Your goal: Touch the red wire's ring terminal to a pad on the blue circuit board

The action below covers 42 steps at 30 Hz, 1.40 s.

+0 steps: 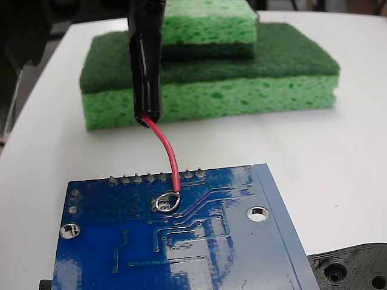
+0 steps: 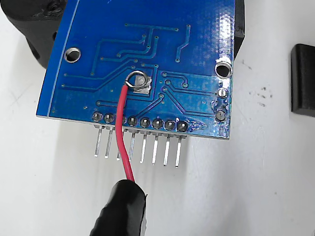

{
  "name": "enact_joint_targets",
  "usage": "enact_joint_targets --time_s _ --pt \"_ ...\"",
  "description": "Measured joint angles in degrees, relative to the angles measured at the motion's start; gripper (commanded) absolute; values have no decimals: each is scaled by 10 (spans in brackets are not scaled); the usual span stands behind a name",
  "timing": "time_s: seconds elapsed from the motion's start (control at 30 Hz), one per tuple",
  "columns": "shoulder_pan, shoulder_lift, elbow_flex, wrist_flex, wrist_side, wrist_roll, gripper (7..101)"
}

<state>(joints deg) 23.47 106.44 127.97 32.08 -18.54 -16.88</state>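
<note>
The blue circuit board (image 1: pixel 230 241) is held up off the white table on a black plastic holder at the front of the fixed view. Its small silver pad (image 2: pixel 144 88) sits near the row of solder bumps. The red wire (image 1: pixel 171 157) curves down out of a thick black sleeve (image 1: pixel 145 78), and its ring terminal (image 1: pixel 164 203) rests on that pad. In the wrist view the ring terminal (image 2: pixel 136 78) overlaps the pad's upper left corner. My gripper (image 1: pixel 147 15) shows only as a dark shape at the top edge, shut on the sleeve. The wrist view shows the sleeve (image 2: pixel 120 209) but no fingers.
Two stacked green sponges (image 1: pixel 242 90) stand behind the board. A black plastic piece with round holes (image 1: pixel 354 269) lies at the board's right front corner. In the wrist view a black block (image 2: pixel 302 78) lies to the right, and the board's header pins (image 2: pixel 142 147) stick out toward the sleeve.
</note>
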Motion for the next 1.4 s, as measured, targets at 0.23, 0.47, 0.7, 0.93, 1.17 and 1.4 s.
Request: enact_joint_targets --time_s 0.23,0.47,0.7,0.93,1.17,1.4 --pt "-21 47 -5 -3 0 4 1003" --pt "-52 147 18 73 30 26 1003" --pt "-89 320 142 69 40 76 1003" --pt "-121 413 228 51 45 99 1003" --pt "-168 527 308 71 65 126 1003" --pt "-195 633 386 105 85 142 1003"
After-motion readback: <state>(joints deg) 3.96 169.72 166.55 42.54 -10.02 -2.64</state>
